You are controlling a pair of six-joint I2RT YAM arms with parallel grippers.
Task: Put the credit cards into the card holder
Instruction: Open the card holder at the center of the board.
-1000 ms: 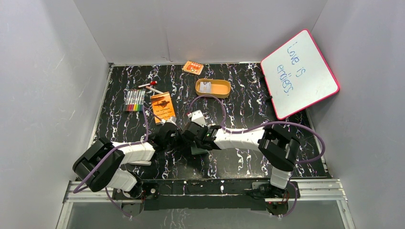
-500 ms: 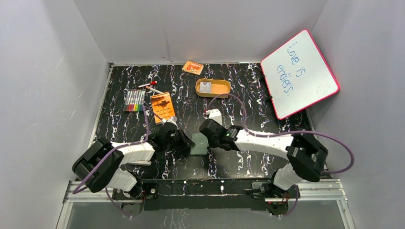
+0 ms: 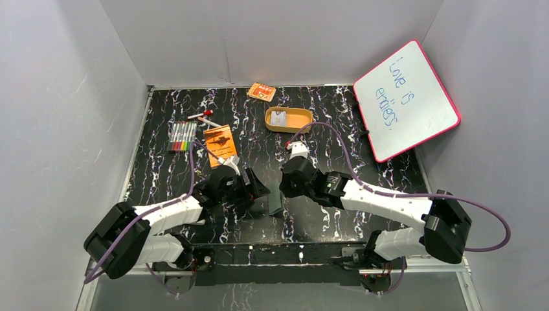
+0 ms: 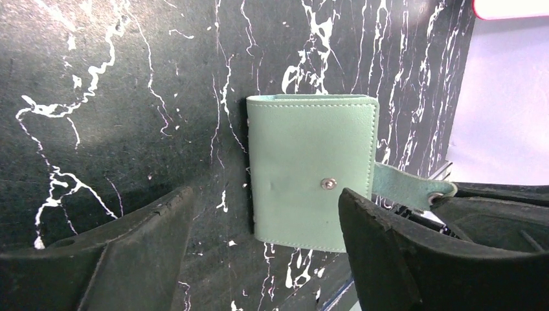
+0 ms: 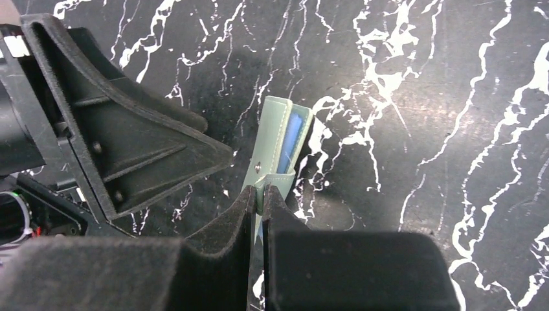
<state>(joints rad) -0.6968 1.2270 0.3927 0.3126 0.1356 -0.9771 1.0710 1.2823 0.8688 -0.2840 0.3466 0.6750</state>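
Now the right pincer (image 5: 259, 194) is pressed together on the snap tab (image 5: 275, 180) of the small sage-green folding card holder (image 5: 277, 139). It tips the holder up on edge just ahead of its fingertips, probably so the clear bluish pockets can be opened. Facing it, the left pincer (image 4: 265, 194) is spread wide with the holder just beyond its fingertips, gripping nothing. Well beyond both, what look like pale grey-white credit cards (image 3: 280, 118) lie in a tan oval tray (image 3: 303, 126).

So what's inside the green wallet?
A strip of pale blue plastic pocket peeks out of the green wallet, which the right gripper pinches by its tab. The covers hide the rest, so what else is in there can't be seen.
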